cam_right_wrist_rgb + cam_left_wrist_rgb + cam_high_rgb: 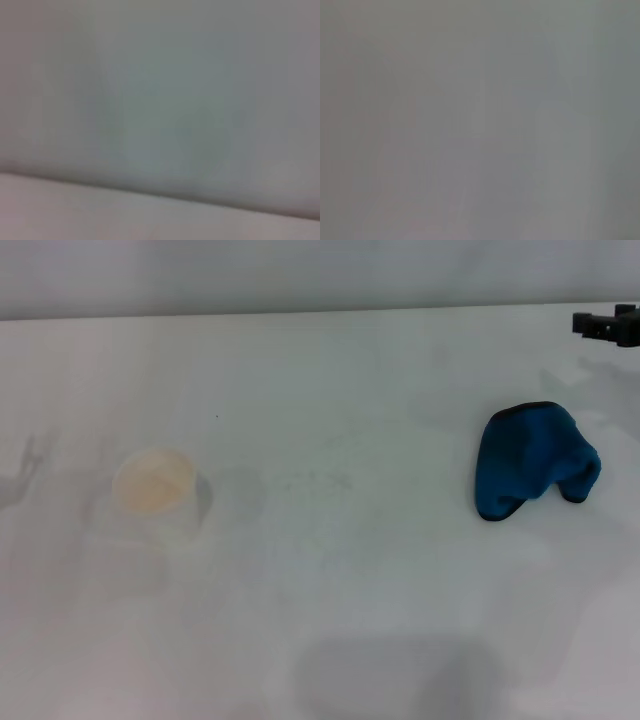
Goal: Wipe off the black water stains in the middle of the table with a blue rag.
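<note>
A crumpled blue rag [535,460] with a dark edge lies on the right part of the white table [350,620]. No black blotch shows on the table; only faint grey smears [315,480] mark its middle. My right gripper [610,325] shows as a dark shape at the far right edge, beyond the rag and well apart from it. My left gripper is out of view; only a faint shadow [28,470] falls at the table's left edge. Both wrist views show plain grey blur with no object.
A pale translucent cup [155,490] with a yellowish inside stands on the left part of the table. A tiny dark speck [216,417] lies behind it. The table's far edge [300,312] meets a grey wall.
</note>
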`<control>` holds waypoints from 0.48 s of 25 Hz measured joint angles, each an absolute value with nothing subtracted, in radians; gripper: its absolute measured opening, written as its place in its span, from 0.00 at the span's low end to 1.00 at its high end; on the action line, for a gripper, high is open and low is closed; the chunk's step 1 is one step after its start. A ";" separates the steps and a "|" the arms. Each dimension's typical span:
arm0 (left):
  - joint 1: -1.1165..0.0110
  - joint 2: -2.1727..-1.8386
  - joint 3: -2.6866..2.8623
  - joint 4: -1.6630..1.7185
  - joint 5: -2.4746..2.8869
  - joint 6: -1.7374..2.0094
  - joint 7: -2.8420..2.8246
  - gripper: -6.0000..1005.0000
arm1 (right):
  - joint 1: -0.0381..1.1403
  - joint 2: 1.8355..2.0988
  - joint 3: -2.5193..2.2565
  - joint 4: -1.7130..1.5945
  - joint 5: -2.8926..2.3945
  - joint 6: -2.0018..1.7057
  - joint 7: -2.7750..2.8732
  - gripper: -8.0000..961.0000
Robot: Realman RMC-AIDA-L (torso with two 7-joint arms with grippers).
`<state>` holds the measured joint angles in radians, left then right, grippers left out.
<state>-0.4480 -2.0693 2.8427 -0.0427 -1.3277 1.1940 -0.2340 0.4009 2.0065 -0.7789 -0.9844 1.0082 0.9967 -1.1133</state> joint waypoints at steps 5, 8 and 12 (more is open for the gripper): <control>-0.458 -2.072 2.842 -0.043 -1.337 1.159 -0.238 0.86 | 0.365 2.005 -0.673 -0.816 1.280 0.986 -1.431 0.73; -0.461 -2.074 2.842 -0.041 -1.358 1.149 -0.239 0.86 | 0.361 2.005 -0.600 -0.678 1.412 0.985 -1.678 0.73; -0.467 -2.075 2.842 -0.035 -1.368 1.130 -0.240 0.86 | 0.363 2.007 -0.548 -0.543 1.539 0.983 -1.899 0.73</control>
